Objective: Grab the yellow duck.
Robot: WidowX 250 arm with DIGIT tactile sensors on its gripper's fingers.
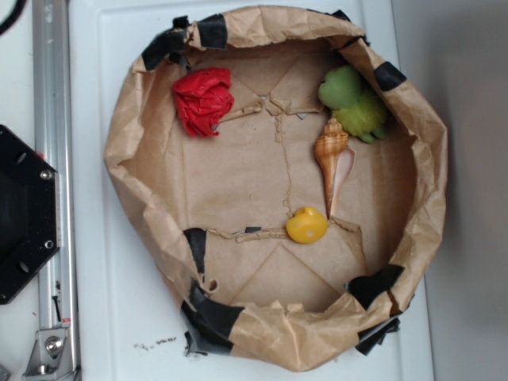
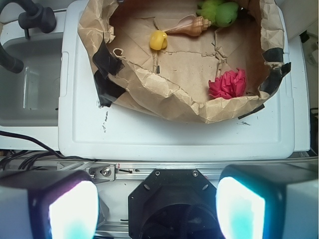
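Observation:
The yellow duck [image 1: 306, 225] is a small rounded bright-yellow toy lying on the floor of a brown paper basin [image 1: 135, 119], near its lower middle. In the wrist view the yellow duck [image 2: 158, 40] lies far ahead near the top of the frame. My gripper [image 2: 157, 209] hangs over the black robot base, well short of the basin, with its jaws wide apart and nothing between them. The gripper does not show in the exterior view.
An orange-tan spiral seashell [image 1: 332, 159] points at the duck from above. A lime-green plush [image 1: 355, 103] lies behind the shell. A red crumpled lump [image 1: 204, 100] lies at the basin's upper left. The black base [image 1: 24, 214] and a metal rail [image 1: 54, 190] stand left.

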